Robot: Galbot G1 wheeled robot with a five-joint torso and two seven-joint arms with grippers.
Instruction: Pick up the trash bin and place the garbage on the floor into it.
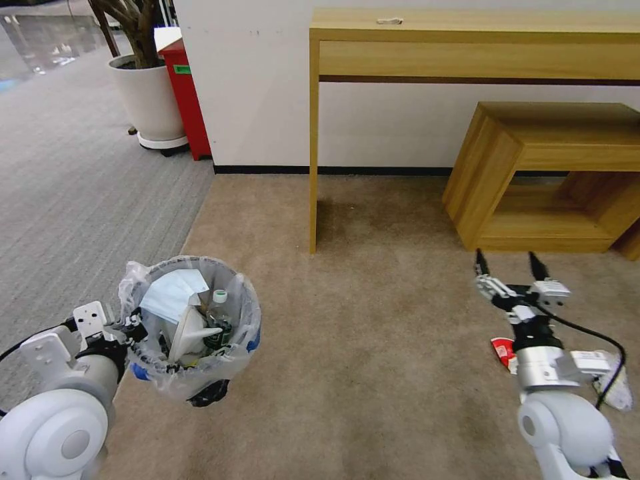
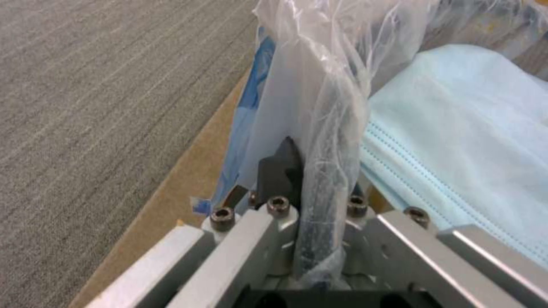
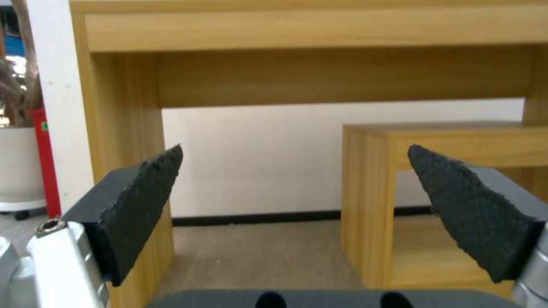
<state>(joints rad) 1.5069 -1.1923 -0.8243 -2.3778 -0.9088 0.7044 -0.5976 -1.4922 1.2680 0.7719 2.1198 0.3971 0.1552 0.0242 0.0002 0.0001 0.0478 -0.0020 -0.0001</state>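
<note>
The trash bin [image 1: 190,373], blue and lined with a crinkly plastic bag, hangs at my left side over the edge of the beige floor [image 1: 373,347]. My left gripper [image 1: 133,331] is shut on its rim [image 2: 323,188] through the bag, with one black finger [image 2: 282,167] outside. Inside lie a pale-blue mask [image 1: 172,293] [image 2: 457,128], a green-labelled bottle [image 1: 219,320] and a white slipper [image 1: 189,333]. My right gripper [image 1: 510,267] [image 3: 294,171] is open and holds nothing, above the carpet. A red wrapper [image 1: 501,350] and a pale crumpled piece [image 1: 617,390] lie beside the right arm, partly hidden.
A tall wooden desk [image 1: 467,40] stands against the white wall, with a low open wooden shelf [image 1: 547,173] just beyond my right gripper. A white planter [image 1: 150,100] and a red box [image 1: 187,93] stand at the far left on grey striped carpet [image 1: 80,187].
</note>
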